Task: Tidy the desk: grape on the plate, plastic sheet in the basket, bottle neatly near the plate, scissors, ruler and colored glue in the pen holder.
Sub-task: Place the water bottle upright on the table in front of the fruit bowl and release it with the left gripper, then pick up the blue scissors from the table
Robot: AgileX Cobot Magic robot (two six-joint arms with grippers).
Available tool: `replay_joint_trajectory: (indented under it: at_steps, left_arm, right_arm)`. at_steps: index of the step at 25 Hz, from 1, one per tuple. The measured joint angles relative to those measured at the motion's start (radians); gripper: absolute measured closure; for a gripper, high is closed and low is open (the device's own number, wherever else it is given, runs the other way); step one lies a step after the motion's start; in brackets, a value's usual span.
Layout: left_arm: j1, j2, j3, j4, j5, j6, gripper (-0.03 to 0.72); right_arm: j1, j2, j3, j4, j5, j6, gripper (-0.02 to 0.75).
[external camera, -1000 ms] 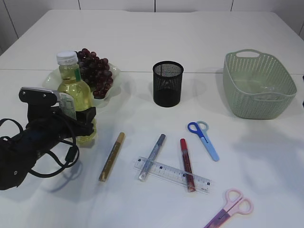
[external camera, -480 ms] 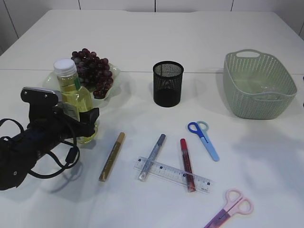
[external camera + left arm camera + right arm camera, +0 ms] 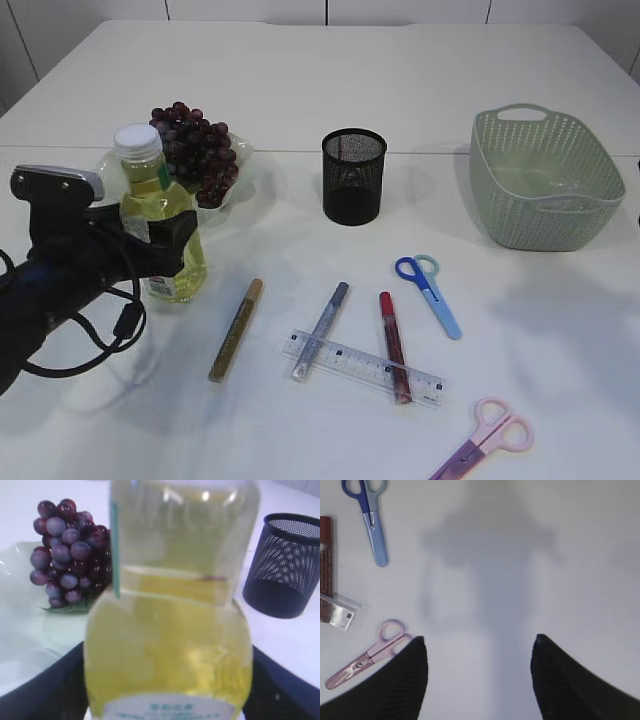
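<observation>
Now: bottle upright at frame left.
Left tool spread around its middle, beside plate; right tool released, empty.

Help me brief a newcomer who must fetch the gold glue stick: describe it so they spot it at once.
Start at the bottle of yellow liquid at the table's left. Just right of its base lies the gold glue stick, slanted, alone on bare table. Unlike the silver stick and red stick, it does not touch the ruler.

Bare table lies near the right edge below the basket — pens and ruler block the front middle.
</observation>
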Motion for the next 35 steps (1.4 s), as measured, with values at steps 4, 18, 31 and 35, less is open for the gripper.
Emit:
replay_joint_trajectory:
  at_steps: [4,18,31,35]
  left_arm:
    - [0.002,-0.079,0.032,0.033,0.002,-0.002,0.083]
    - [0.025,-0.388,0.040,0.053,0.168,-0.058,0.096]
    - [0.025,-0.771,0.045,0.037,0.870,-0.069,0.156]
    - [0.025,-0.834,0.048,-0.011,1.120,-0.092,0.156]
  right_arm:
    - [0.000,0.000,0.000,0.000,0.000,0.000,0.231]
    - [0.000,0.000,0.000,0.001,0.000,0.000,0.231]
    - [0.000,0.000,0.000,0.023,0.031,-0.001,0.232]
    - [0.000,0.000,0.000,0.025,0.020,-0.001,0.232]
